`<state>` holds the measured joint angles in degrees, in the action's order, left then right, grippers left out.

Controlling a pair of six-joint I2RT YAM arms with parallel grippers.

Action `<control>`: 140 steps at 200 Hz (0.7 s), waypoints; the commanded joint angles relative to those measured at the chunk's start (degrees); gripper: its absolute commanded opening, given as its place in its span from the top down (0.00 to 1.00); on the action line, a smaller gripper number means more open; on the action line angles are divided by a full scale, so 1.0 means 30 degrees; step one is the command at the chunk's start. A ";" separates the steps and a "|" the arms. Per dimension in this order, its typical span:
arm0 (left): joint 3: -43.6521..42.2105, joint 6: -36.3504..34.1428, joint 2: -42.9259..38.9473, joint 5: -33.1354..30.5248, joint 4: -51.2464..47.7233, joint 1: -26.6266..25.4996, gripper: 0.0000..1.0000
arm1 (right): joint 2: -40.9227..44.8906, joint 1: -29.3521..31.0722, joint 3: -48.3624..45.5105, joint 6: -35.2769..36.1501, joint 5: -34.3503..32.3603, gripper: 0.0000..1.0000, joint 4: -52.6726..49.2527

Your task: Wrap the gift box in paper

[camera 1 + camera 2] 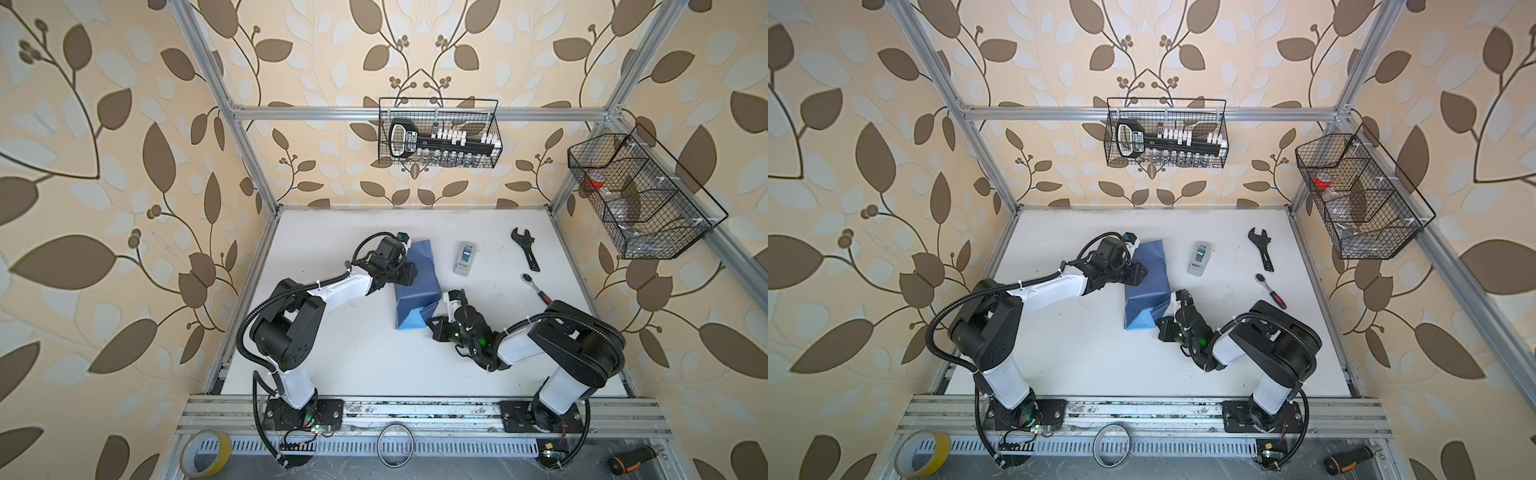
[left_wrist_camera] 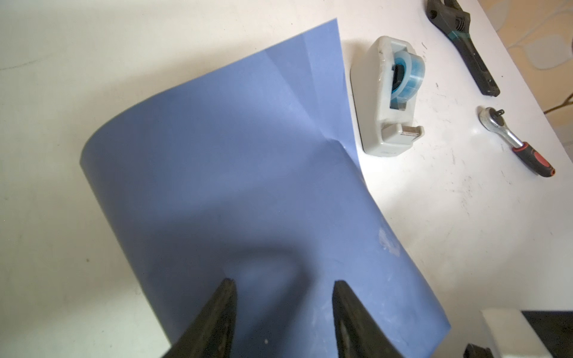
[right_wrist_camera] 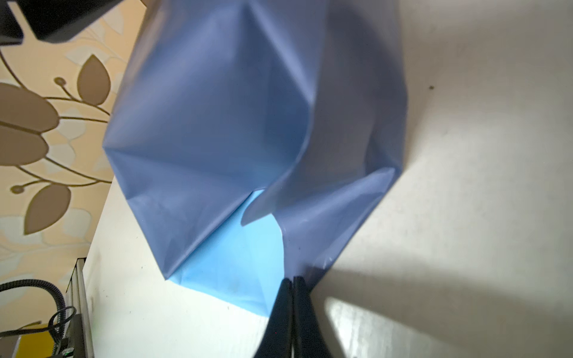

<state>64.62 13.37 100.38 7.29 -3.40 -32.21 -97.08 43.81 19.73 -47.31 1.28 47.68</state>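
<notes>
On the white desk [image 1: 353, 365] my right claw [image 3: 293, 280] pinches the paper [image 3: 217, 124] by its edge while my left claw [image 2: 283, 283] stands half-wide over it.

Your two top views sit side by side, high above the tabletop [image 1: 374, 365] on the arm-base side of the paper [image 1: 419, 291]. They tilt down toward the back wall and share nearly the whole scene. Your left wrist camera looks past the left hand [image 2: 283, 282] from close above the paper. It shares the tape dispenser [image 2: 387, 99] beyond the paper with both top views. Your right wrist camera sits low behind the right hand [image 3: 293, 279], very near the paper's folded end.
</notes>
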 commanded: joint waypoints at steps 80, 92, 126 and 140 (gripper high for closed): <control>0.0982 0.0461 -0.0333 0.0418 -0.1128 -0.0001 0.31 | 0.3384 -0.0278 0.0064 0.1140 0.1209 0.93 -0.3710; 0.1084 0.0795 -0.0913 0.0506 -0.1040 -0.0002 0.25 | 0.4413 -0.0995 0.0154 0.1739 0.1533 0.91 -0.4788; -0.0520 0.1499 -0.3898 -0.1083 -0.0902 0.0014 0.19 | 0.6900 -0.3643 0.0257 0.3421 0.2075 0.80 -0.7237; -0.1866 0.1898 -0.5451 -0.2080 -0.1306 0.0153 0.20 | 0.7515 -0.4482 0.0695 0.4051 0.2092 0.71 -0.8239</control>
<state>63.48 16.43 93.91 6.07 -6.17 -32.21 -77.12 33.61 19.73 -40.40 6.04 30.72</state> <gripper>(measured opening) 0.807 0.231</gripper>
